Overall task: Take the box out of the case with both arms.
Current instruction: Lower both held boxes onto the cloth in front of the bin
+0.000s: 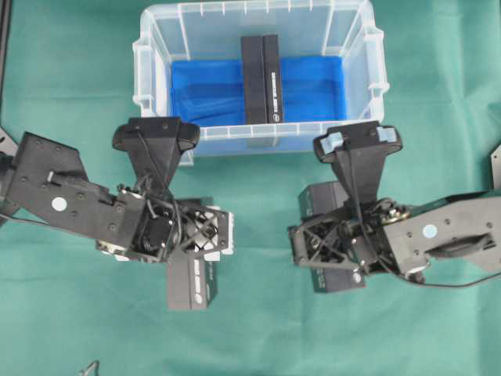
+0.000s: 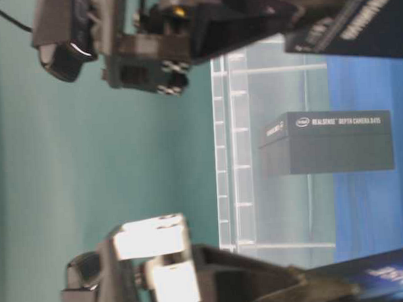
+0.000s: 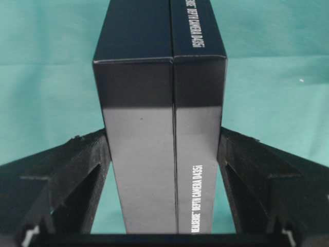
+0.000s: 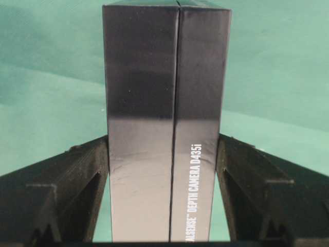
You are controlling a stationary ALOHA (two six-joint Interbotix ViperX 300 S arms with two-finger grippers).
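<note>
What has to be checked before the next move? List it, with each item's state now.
1. left gripper clamped on the left box, a finger against each side: ok.
2. right gripper clamped on the right box the same way: ok.
3. Both held boxes outside the case, over the green cloth: ok.
4. Case emptied: not ok, a third box stands on its blue sheet.
5. A free gripper for that box: not ok, both are occupied.
6. Held boxes resting on the cloth or above it: cannot tell.
</note>
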